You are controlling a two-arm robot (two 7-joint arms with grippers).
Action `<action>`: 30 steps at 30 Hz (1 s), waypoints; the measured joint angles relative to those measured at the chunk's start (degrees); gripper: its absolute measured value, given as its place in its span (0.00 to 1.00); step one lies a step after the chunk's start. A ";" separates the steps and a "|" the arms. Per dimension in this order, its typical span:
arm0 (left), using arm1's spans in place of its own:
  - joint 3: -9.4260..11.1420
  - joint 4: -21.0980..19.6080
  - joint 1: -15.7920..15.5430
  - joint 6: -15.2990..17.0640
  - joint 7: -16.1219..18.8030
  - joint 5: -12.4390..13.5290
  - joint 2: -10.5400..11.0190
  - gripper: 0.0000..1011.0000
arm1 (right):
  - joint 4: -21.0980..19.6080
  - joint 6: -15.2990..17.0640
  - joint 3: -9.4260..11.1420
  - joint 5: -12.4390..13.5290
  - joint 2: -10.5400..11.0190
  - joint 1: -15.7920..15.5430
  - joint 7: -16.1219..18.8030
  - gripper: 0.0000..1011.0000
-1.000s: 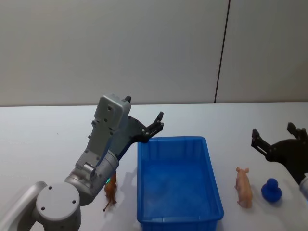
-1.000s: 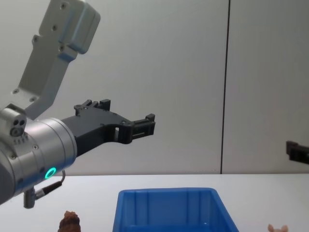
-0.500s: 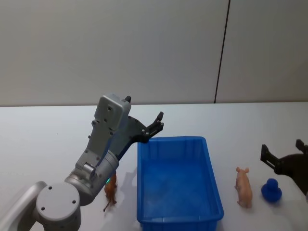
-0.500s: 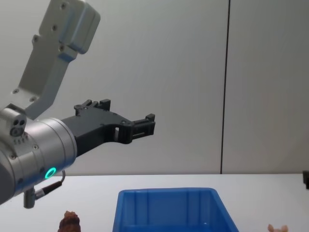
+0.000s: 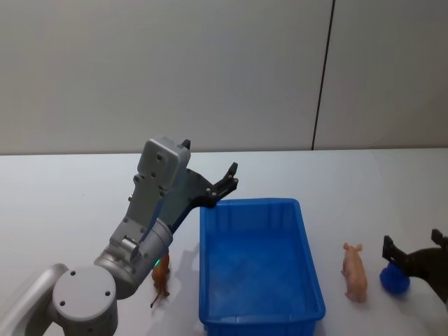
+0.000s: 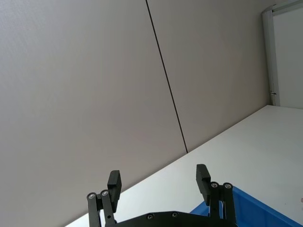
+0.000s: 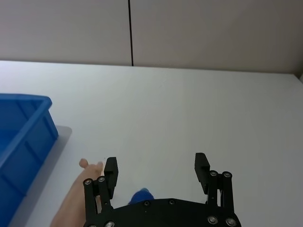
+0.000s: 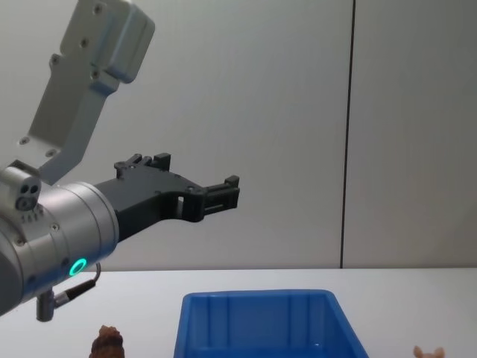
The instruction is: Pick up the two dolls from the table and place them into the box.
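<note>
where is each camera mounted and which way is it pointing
Head: high up, looking down on the box, brown doll and pink doll; left gripper raised, right gripper low on the right.
Chest: lower, looking level across the table; left arm shows large.
Left wrist: faces the back wall; own open fingers.
Right wrist: faces along the table; own open fingers.
Head and chest share the box.

lab-like test room: bare grey panel wall (image 5: 210, 70), plain white table (image 5: 70, 189).
</note>
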 joint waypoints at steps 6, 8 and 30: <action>0.00 0.00 0.00 0.00 0.00 0.00 0.00 0.99 | 2.17 0.09 0.05 0.10 -0.19 0.03 0.81 0.99; 0.00 0.00 0.00 0.00 0.00 0.00 0.00 0.99 | 2.64 0.08 0.05 0.11 -0.25 0.07 1.09 0.99; 0.00 0.00 0.00 0.00 0.00 0.00 0.00 0.99 | 9.09 -2.54 -0.51 -1.04 -1.37 1.60 5.89 0.53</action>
